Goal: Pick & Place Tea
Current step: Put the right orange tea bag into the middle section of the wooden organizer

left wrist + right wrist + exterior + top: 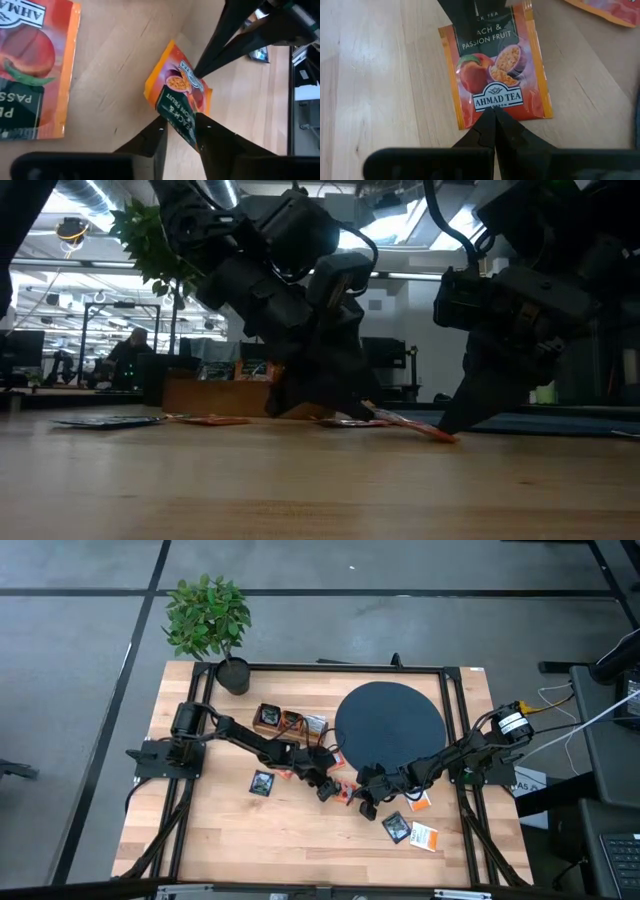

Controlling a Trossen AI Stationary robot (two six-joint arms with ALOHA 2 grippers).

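Foil-paper red-orange peach tea sachet (176, 92) is held slanting over the wooden table (230, 830) just below the big black round disc (388, 725): light, thin, floppy, slick. Left gripper (178, 131) is closing around one edge, not yet gripping; right gripper (493, 120), closed, holds the opposite edge.

Potted plant (208, 620) at table (220, 840) corner; black disc (389, 725) beside wooden tray (268, 718).
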